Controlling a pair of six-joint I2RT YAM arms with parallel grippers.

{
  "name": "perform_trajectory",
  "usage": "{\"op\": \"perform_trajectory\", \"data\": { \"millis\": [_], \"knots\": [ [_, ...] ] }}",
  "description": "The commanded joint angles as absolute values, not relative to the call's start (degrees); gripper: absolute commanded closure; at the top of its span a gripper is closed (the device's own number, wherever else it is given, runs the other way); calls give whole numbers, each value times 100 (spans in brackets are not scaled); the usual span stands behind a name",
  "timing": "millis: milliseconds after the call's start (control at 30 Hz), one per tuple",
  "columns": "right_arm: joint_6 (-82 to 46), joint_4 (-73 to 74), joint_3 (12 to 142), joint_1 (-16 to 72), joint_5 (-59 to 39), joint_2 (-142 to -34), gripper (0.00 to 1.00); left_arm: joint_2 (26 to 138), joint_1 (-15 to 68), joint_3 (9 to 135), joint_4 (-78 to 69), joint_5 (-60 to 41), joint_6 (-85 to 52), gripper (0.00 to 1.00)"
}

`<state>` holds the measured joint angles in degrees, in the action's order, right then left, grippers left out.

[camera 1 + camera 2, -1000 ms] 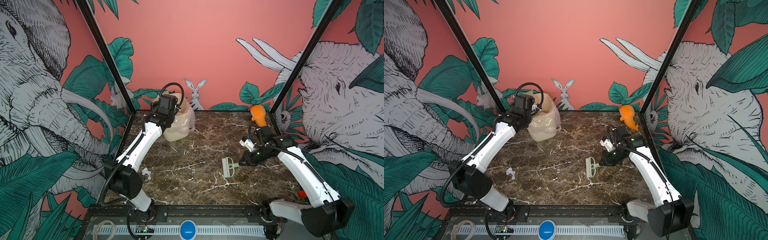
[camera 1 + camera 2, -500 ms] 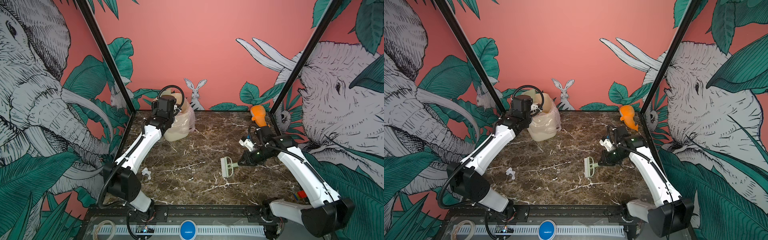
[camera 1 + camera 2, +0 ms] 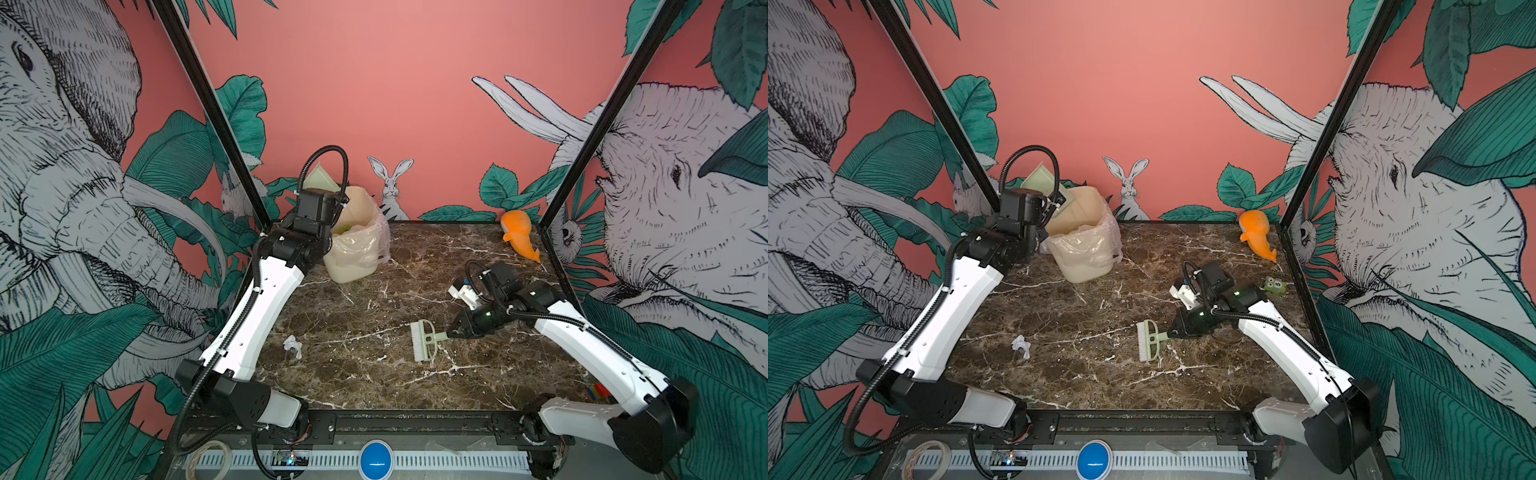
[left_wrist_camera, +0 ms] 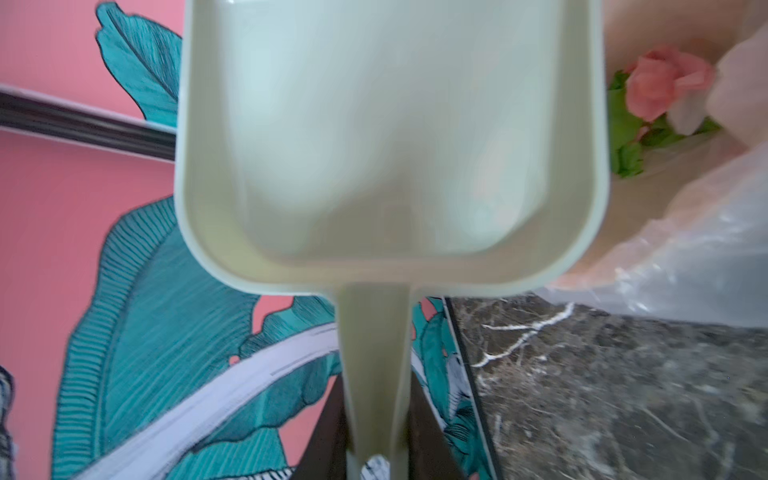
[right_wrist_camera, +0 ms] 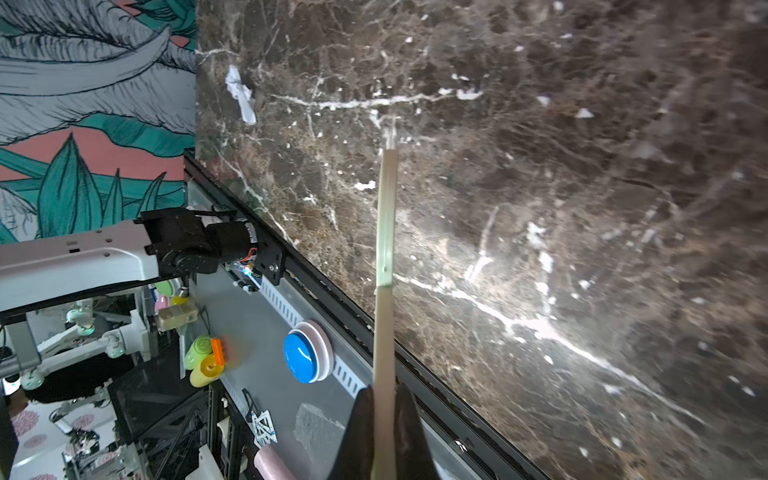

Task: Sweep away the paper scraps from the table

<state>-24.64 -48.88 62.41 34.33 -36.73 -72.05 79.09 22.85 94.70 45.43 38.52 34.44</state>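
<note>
Pale green dustpan (image 4: 386, 137), handle pinched in my left jaws, hangs empty by the far-left corner bin (image 3: 349, 270); right jaws clamp the brush (image 3: 424, 341). One white scrap (image 3: 292, 345) lies near the worktop's (image 3: 374, 386) left edge.

1. I see the table (image 3: 365, 386), a dark brown marble-pattern top with white veins. A black frame (image 3: 395, 420) edges its near side.
2. One crumpled white paper scrap (image 3: 292, 345) lies on the left, nearer the front edge and well apart from everything else.
3. A cream bin (image 3: 353, 266) lined with a clear bag stands upright in the far left corner.
4. An orange toy (image 3: 518, 235) lies in the far right corner, its pointed end toward the near edge.
5. In a top view, a small green toy (image 3: 1275, 286) with eyes sits by the right edge.
6. A pale green brush (image 3: 423, 341) is right of centre. I cannot tell whether its bristles touch the top.
</note>
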Motion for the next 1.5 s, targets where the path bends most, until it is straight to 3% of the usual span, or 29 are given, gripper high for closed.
{"op": "perform_trajectory", "data": {
  "millis": [0, 200, 500, 1267, 1467],
  "knots": [
    [-3030, -3620, 6329, 3890, -3735, -7582, 100, 7343, 2315, 9116, 5245, 2865, 1876, 95],
    [-3322, -2635, 6892, 4813, -3783, -8637, 100, 6792, 2329, 8479, 5164, 1710, 1006, 94],
    [-3740, -1851, 8443, 5770, -3965, -10318, 100, 6447, 2320, 8178, 4931, 1057, 800, 94],
    [-5862, 674, 10459, 5985, -4456, -12955, 100, 6189, 2312, 8023, 4915, 815, 1080, 94],
    [-6100, 749, 10818, 5978, -4405, -13407, 100, 6104, 2313, 8019, 5026, 845, 1160, 94]
  ]
}}
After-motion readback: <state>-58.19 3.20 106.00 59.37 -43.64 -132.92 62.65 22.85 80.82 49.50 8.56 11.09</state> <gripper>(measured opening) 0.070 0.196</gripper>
